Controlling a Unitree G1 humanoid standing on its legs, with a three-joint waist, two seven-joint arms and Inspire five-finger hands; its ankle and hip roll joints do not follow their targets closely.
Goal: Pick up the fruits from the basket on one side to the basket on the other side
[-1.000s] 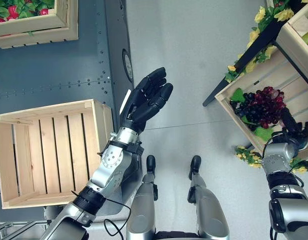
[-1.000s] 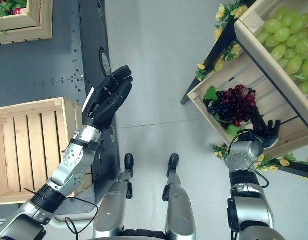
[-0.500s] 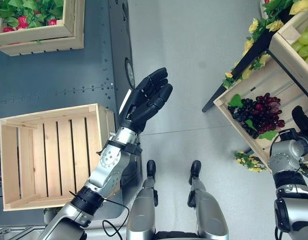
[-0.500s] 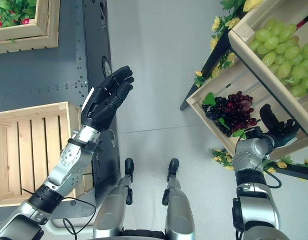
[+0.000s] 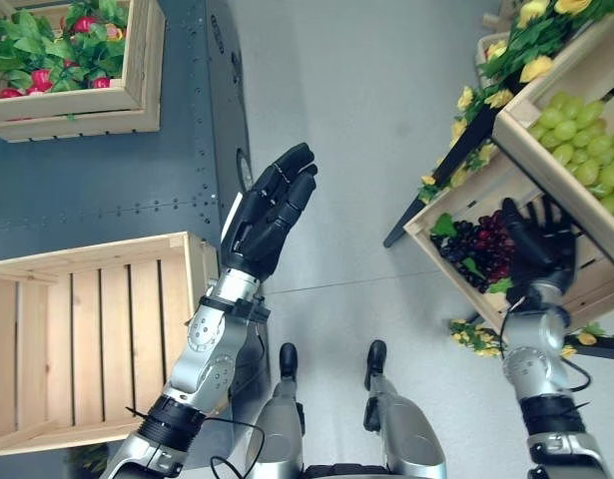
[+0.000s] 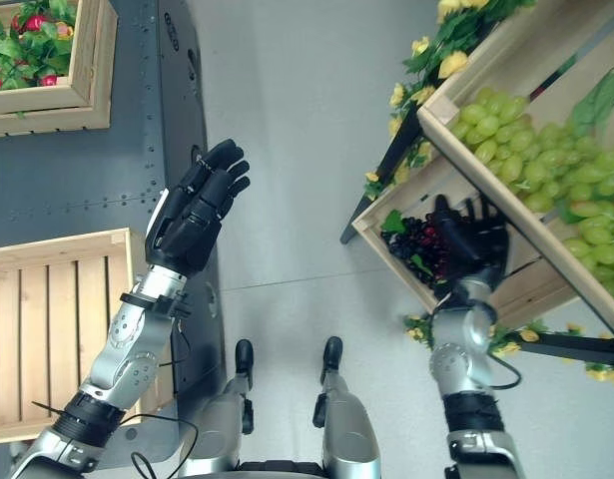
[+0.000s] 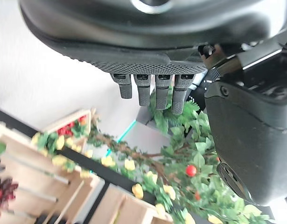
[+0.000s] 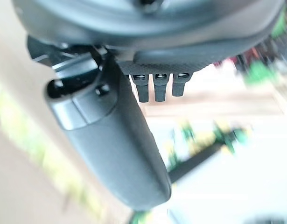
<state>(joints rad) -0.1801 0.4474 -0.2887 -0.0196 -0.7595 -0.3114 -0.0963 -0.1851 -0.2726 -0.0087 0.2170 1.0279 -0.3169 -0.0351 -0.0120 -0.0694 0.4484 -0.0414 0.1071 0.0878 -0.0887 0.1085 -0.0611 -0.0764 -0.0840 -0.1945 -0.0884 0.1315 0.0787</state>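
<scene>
Right hand (image 5: 538, 249), fingers spread and empty, hovers over the dark purple grape bunch (image 5: 473, 244); a loose grab could shed grapes.

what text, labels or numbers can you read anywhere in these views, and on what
None: no word, label, number or sign can be read.
The wooden crate, the purple grapes, the green grapes and both the left hand and right hand bear no legible print.
A round mark on the dark floor plate is too small to read.
</scene>
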